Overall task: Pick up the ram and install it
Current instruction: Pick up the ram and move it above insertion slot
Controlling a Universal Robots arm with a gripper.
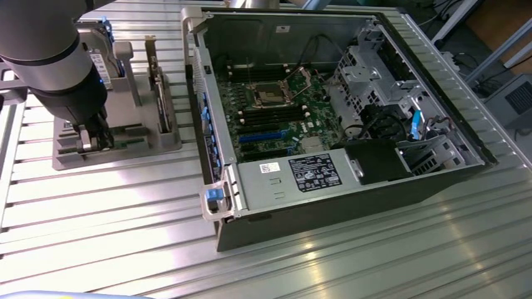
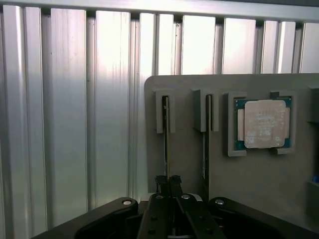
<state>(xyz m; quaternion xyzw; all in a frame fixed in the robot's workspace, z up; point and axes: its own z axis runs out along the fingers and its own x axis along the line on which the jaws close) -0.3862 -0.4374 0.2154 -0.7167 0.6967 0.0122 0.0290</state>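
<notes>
The ram [image 2: 166,134] stands on edge in a narrow slot of the grey holder [image 2: 259,189], seen as a thin dark line. My gripper [image 2: 168,180] is down over its middle, with the two black fingers [image 2: 160,182] pressed together on the stick's edge. In the exterior view the gripper [image 1: 93,140] sits low on the same holder [image 1: 124,156] at the exterior view's left, beside the open computer case [image 1: 332,187].
A second thin stick [image 2: 205,149] stands in the neighbouring slot. A square silver processor [image 2: 263,123] lies in a recess of the holder. An upright expansion card [image 1: 159,93] stands on the holder. The motherboard [image 1: 283,124] lies inside the case on the ribbed metal table [image 1: 124,237].
</notes>
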